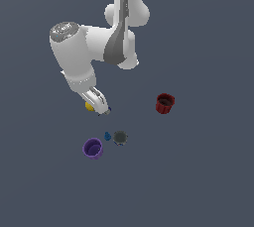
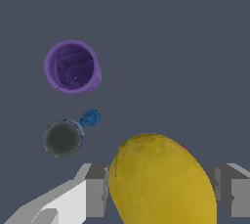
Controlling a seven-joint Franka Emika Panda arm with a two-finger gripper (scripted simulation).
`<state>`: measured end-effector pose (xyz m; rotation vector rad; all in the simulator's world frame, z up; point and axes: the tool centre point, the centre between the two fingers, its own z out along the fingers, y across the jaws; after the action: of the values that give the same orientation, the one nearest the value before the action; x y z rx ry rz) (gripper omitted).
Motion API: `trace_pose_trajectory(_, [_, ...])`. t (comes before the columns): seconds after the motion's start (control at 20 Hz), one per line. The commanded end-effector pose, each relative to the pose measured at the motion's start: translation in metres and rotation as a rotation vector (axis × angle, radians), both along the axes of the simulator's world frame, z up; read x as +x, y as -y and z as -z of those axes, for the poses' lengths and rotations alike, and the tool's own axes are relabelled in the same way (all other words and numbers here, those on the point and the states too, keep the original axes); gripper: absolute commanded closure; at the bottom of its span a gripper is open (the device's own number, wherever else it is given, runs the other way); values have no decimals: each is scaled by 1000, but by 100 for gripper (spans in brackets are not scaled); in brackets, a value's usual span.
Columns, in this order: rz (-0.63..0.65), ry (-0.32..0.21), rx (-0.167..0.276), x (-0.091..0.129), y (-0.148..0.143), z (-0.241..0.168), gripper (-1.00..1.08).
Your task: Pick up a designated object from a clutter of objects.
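Gripper (image 2: 158, 193) fingers stand spread wide apart in the wrist view, one on each side of the yellow lemon-shaped lump (image 2: 161, 181), which fills the gap between them; whether the pads actually touch its skin cannot be told. In the exterior view the white arm (image 1: 79, 57) reaches down so that the gripper (image 1: 100, 106) sits over the lump (image 1: 89, 106), of which only a yellow sliver shows at the fingers' side towards the exterior view's left. Going from that view's left to its right along the grey floor (image 1: 208, 181), the purple cup (image 1: 93, 148) comes first, open end up, then the tiny blue piece (image 1: 107, 136), just beside the grey round piece (image 1: 119, 137). Well apart, towards the right, stands the dark red cup (image 1: 164, 103).
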<state>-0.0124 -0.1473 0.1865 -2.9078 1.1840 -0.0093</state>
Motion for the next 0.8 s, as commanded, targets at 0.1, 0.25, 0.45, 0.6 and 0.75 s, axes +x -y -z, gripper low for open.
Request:
trace_pose_trajectory(0.1, [0, 0, -1, -18, -20, -33, 108])
trace_pose_trajectory(0.25, [0, -1, -2, -29, -33, -55, 108])
trace_pose_trajectory(0.45, [-1, -2, -3, -45, -51, -86, 108])
trace_pose_trajectory(0.6, [-1, -3, -5, -58, -66, -110, 108])
trace_pose_trajectory(0.75, [-1, -4, -5, -69, -80, -133, 108])
